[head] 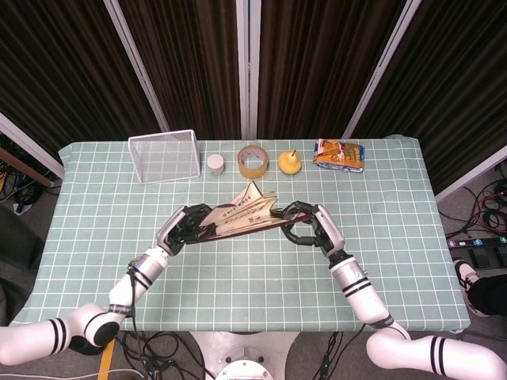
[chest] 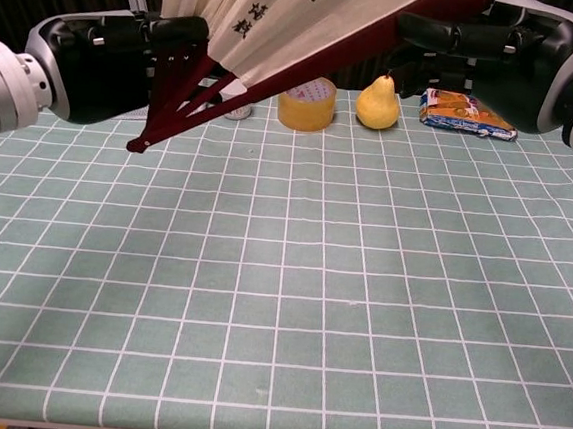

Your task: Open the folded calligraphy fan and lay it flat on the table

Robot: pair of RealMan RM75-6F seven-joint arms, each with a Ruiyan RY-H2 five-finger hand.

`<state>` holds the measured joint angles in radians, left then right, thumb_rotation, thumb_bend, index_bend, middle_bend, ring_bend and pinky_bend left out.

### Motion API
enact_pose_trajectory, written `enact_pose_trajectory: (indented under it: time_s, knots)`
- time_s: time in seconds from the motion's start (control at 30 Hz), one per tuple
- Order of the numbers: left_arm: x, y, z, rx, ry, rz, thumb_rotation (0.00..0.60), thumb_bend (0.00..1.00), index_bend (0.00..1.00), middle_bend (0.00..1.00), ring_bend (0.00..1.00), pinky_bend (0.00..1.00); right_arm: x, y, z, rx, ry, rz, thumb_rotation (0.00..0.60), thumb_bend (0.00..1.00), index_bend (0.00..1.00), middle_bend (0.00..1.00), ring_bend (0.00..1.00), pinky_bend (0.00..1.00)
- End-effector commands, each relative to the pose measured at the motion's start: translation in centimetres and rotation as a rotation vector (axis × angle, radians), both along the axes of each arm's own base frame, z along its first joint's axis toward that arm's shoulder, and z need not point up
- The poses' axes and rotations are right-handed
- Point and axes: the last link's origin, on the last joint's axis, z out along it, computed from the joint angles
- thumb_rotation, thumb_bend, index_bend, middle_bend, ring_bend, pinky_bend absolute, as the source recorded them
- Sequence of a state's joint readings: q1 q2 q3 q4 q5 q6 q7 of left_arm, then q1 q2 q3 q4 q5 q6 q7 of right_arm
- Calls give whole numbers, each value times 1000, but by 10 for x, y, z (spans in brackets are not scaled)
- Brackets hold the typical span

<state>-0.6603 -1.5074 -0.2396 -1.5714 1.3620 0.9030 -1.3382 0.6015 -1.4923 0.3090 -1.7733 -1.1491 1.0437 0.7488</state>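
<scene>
Two hands hold the half-open fan (head: 242,217) above mid-counter: our left hand (head: 184,228) grips the pivot at nine o'clock, our right hand (head: 305,224) curls fingers round the outer rib at three. Light, with fragile paper, we judge; hold the stiff ribs.

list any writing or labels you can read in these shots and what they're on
Calligraphy fan: black brush characters on the cream paper, cut off by the top of the chest view; I cannot read them for certain.
Snack packet: printed design, text too small and blurred.
Small white jar: label unreadable.
Tape roll: no legible text.
</scene>
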Motion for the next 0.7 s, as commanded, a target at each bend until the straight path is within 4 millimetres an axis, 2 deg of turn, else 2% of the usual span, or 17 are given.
enact_pose_trajectory:
  time_s: [0.03,0.33,0.7]
  knots:
    - [0,-1,0,-14,-12,3,600,407,587,515,401,465,3,0,-3,-10,-14,-25,600,338,757,637,534,616]
    - [-5,0,4,-43,-69,43,600,408,583,514,401,465,-2,-2,-8,12,-36,-79,600,415,919,709,577,620]
    - [-13,5,18,-72,-232,172,600,408,583,514,401,465,-20,-2,-5,70,-142,-190,600,443,955,722,577,620]
